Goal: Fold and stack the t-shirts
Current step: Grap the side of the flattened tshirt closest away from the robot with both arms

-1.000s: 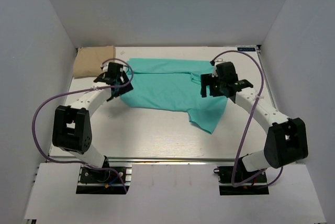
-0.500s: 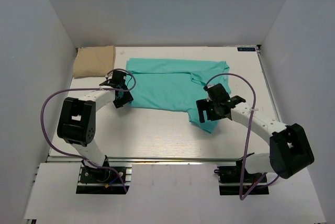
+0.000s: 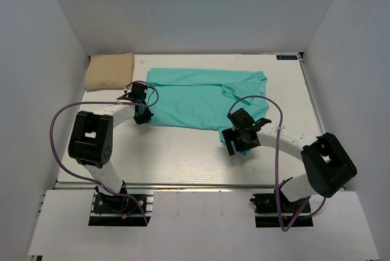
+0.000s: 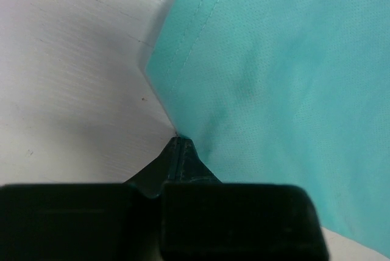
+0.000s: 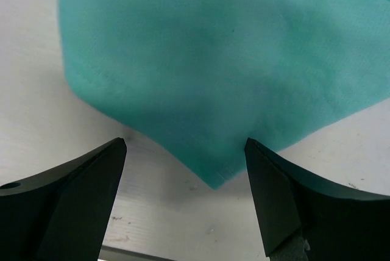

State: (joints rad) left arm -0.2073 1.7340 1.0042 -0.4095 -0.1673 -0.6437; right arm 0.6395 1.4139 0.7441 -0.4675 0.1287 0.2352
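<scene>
Teal-green t-shirt (image 3: pixel 189 99) lay spread on the far half of the surface (image 3: pixel 170 157), long axis left to right, one pointed corner aimed at the near edge. A folded tan-beige t-shirt (image 3: pixel 109 71) sat in the far-left corner. The left gripper (image 3: pixel 141 114), fingers together, touched the near-left hem, forearm angled inward. The right gripper (image 3: pixel 234 140), fingers apart, straddled the pointed corner, forearm reaching leftward.

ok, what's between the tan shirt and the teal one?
Only a narrow bare strip of white table lies between the tan shirt and the teal shirt, and the two don't touch. This shows in the top external view.
</scene>
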